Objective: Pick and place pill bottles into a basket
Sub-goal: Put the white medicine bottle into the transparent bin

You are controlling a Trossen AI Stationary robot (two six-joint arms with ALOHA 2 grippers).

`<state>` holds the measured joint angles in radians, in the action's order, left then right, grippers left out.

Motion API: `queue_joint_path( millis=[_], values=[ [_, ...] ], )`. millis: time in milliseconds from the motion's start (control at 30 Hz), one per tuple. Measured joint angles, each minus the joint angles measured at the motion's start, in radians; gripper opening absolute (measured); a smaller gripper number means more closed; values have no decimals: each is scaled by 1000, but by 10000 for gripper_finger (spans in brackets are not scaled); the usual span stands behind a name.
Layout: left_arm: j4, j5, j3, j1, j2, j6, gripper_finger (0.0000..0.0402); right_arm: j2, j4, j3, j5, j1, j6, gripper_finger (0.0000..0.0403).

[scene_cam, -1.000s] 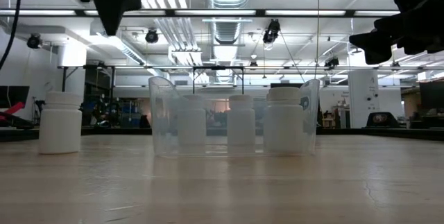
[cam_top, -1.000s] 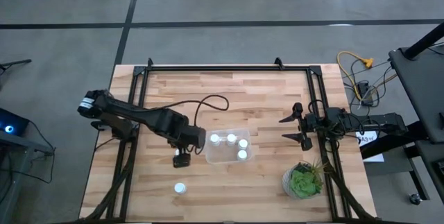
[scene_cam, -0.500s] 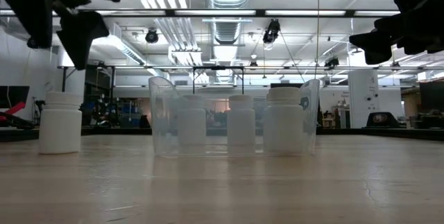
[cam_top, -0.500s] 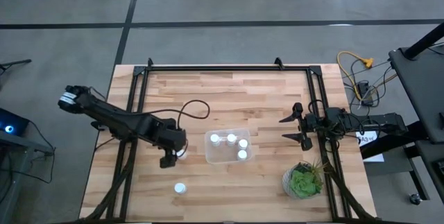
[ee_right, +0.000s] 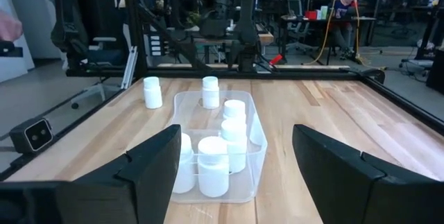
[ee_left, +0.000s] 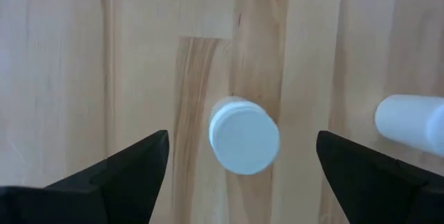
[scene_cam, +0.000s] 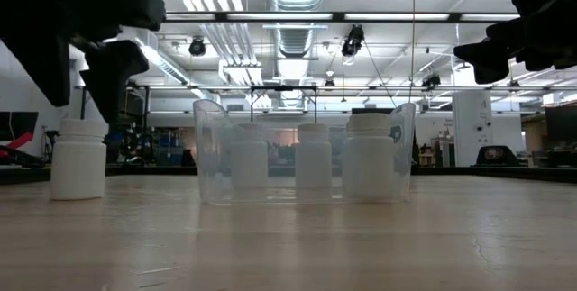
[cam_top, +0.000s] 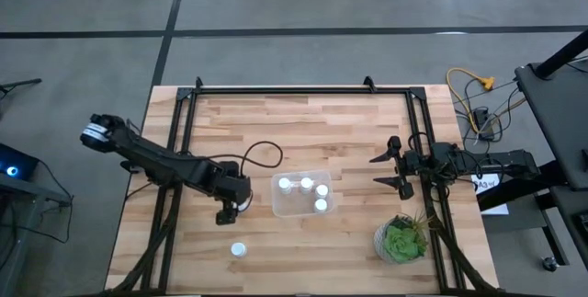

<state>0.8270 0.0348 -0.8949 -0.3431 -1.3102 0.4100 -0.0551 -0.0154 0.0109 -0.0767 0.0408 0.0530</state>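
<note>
White bottle (cam_top: 238,249) stands alone on the wood tabletop (cam_top: 349,122), near the front edge, well left of the basket (cam_top: 300,194). Up from it, the left pincer (cam_top: 226,211) hangs over the boards just left of the basket, fingers spread wide w/ nothing between them. Left wrist view looks straight down on a capped bottle (ee_left: 244,139) sitting in the gap between the fingers, w/ a 2nd bottle (ee_left: 411,121) off to one side; looks like the arm is lining up above its next pick. Which of these matches the lone one in the high view, can't tell for sure.

Basket sits mid-tabletop, clear plastic, w/ four bottles (cam_top: 306,184) seen from above. Right wrist view seems to show the same four inside, some stacked behind others. Two more bottles (ee_right: 152,91) stand on the boards past the basket's far end.

Right pincer (cam_top: 390,169) waits further right by the frame rail, fingers apart and empty, aimed at the basket. Parked there prob. to stay out of the left arm's way. Potted plant (cam_top: 401,240) sits front right, not part of the job.
</note>
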Motion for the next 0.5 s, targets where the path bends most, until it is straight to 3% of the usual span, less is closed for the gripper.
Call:
queue_joint_path(
  millis=[500],
  values=[
    [-93, 0, 51, 0, -8, 0, 347, 0, 0, 0, 0, 0, -1, 265]
  ],
)
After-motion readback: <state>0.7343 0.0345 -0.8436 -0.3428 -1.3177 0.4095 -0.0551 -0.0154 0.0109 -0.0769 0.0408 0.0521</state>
